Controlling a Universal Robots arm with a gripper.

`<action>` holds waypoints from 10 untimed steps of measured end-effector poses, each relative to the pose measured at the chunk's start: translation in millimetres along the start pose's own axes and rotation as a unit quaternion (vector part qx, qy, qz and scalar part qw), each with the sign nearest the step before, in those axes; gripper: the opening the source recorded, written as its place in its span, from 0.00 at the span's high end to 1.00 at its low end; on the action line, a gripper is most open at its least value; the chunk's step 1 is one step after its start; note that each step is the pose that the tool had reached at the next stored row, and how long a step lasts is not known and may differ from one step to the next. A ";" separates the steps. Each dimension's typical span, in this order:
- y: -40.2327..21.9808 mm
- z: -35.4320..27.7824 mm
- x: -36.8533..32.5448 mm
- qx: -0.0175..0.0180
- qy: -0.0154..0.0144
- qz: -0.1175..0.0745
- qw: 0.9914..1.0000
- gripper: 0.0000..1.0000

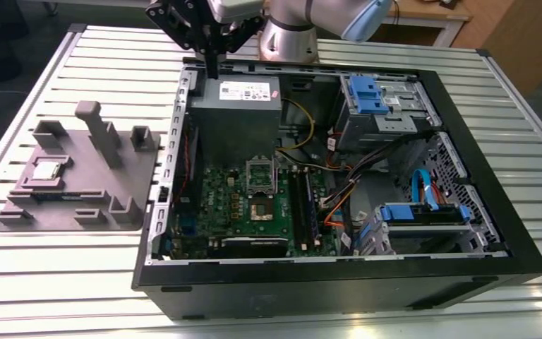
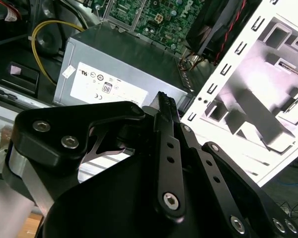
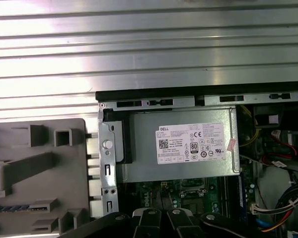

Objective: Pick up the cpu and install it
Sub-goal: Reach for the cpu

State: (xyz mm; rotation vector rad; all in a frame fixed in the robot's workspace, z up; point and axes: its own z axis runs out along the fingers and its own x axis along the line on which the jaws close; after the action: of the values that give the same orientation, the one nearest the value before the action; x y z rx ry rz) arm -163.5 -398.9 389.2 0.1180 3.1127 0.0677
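Notably, exterior view shows cpu [image 1: 47,171] on tray [image 1: 132,189]

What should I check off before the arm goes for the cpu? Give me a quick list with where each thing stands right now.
1. cpu seated flat in the gray fixture tray, outside the computer case: ok.
2. Claw empty: ok, shut on nothing.
3. Claw lined up over the cpu: not ok, it hangs above the power supply at the case's back wall, well apart from the tray.
4. Cpu socket on the motherboard open and empty: ok.
5. Cables off the socket: ok, they run on the side toward the exterior view's right.
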 end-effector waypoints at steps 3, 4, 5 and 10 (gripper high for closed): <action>-0.1 0.1 0.8 0.000 0.000 0.000 1.000 0.90; -0.1 0.1 1.0 0.000 0.000 0.000 1.000 0.90; -0.1 0.2 1.6 0.000 0.000 0.000 1.000 0.90; -0.2 0.5 2.9 0.000 0.000 0.000 1.000 0.90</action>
State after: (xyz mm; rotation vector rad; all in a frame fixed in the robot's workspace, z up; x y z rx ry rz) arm -166.5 -398.9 388.6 0.1180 3.1126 0.0678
